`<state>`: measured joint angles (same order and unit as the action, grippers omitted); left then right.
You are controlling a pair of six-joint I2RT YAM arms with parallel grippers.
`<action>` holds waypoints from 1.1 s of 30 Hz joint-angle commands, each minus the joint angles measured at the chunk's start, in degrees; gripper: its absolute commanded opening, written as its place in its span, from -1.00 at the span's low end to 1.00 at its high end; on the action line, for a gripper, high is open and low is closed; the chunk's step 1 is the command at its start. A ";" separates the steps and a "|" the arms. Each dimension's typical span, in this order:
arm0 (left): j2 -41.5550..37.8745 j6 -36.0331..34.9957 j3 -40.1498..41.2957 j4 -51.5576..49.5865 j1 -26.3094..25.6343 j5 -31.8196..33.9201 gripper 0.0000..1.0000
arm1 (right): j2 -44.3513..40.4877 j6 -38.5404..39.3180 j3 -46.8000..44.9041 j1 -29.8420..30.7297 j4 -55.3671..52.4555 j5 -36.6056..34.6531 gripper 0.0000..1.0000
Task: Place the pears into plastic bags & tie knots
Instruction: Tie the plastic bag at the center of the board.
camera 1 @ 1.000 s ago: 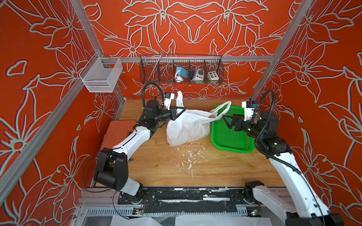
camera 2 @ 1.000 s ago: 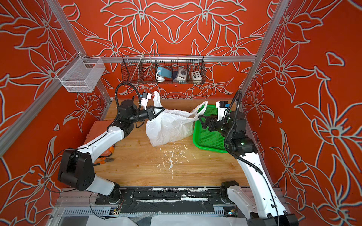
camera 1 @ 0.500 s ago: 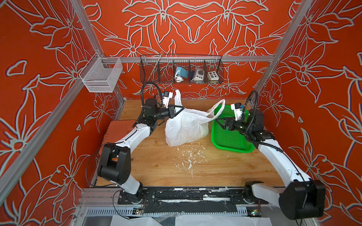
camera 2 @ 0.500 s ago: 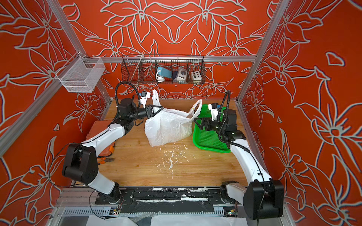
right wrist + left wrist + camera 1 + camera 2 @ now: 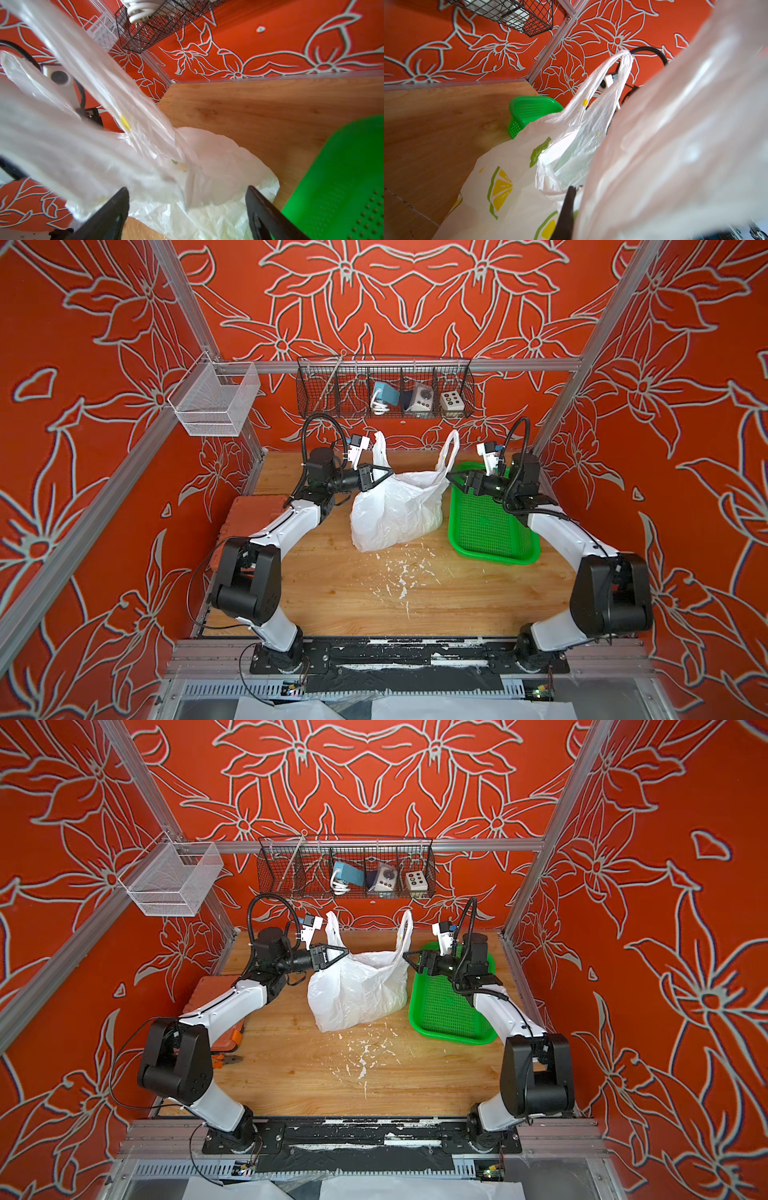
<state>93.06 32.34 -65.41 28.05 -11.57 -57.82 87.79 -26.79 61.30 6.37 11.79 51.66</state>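
My left gripper is clamped on the left rim of the plastic bag; my right gripper gapes, holding nothing. The bag stands between them on the table, its free handle loop upright right by my right jaws, so the right arm's nearer.

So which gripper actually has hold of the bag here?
The left gripper: it is shut on the rim of the plastic bag. The right gripper stands open around loose plastic, unclamped.

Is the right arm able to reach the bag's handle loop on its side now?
Probably yes. The right gripper is open at the base of that handle loop, nothing stands between them, and the left gripper holds the plastic bag up.
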 commanded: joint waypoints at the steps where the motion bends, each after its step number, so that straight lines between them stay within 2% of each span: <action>1: 1.00 1.12 -1.39 3.02 0.40 -2.62 -1.00 | 2.14 -4.69 3.16 -0.05 7.70 5.42 0.76; 6: 1.77 2.30 -1.83 4.09 0.32 -3.96 -1.00 | 1.60 -2.72 5.21 0.56 4.68 7.67 0.78; 14: 3.17 2.84 -3.03 3.70 0.32 -6.07 -1.00 | 5.18 -3.72 8.90 2.43 5.52 11.71 0.80; 16: 3.53 2.97 -3.23 3.53 0.37 -6.25 -1.00 | 5.63 -3.54 10.37 2.68 4.20 12.89 0.90; 21: 4.15 3.55 -3.76 4.11 0.32 -6.27 -1.00 | 2.77 -4.30 8.45 3.03 4.03 11.41 0.95; 24: 4.38 3.83 -3.68 4.54 0.34 -6.50 -1.00 | 1.37 -2.75 6.78 3.11 2.03 7.31 0.95; 29: 4.94 4.36 -3.76 4.91 0.35 -7.51 -1.00 | 5.10 -1.29 8.47 3.13 2.54 2.30 0.95; 33: 5.66 5.47 -4.02 6.12 0.32 -7.66 -1.00 | 10.03 -1.95 13.40 3.99 3.94 3.61 0.95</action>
<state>97.80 36.71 -67.90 31.20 -11.57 -63.94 94.67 -29.39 71.09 9.52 14.61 56.45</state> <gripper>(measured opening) 0.047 0.974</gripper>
